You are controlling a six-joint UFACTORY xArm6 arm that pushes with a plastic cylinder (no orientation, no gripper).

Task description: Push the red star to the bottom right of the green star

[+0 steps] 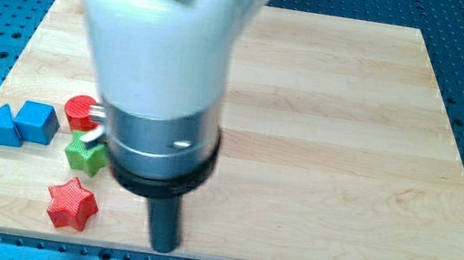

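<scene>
A pale wooden surface (335,118) lies on a blue perforated bench. The red star (72,203) sits near the surface's near left corner, with the green star (85,153) just beyond it. My tip (163,247) rests to the right of the red star, apart from it. Farther left are a red cylinder (80,111), a blue cube (37,122) and another blue block (0,126). The arm carries no gripper.

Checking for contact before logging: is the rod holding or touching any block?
Nothing is held. My tip rests on the board, apart from the red star at its left.
</scene>
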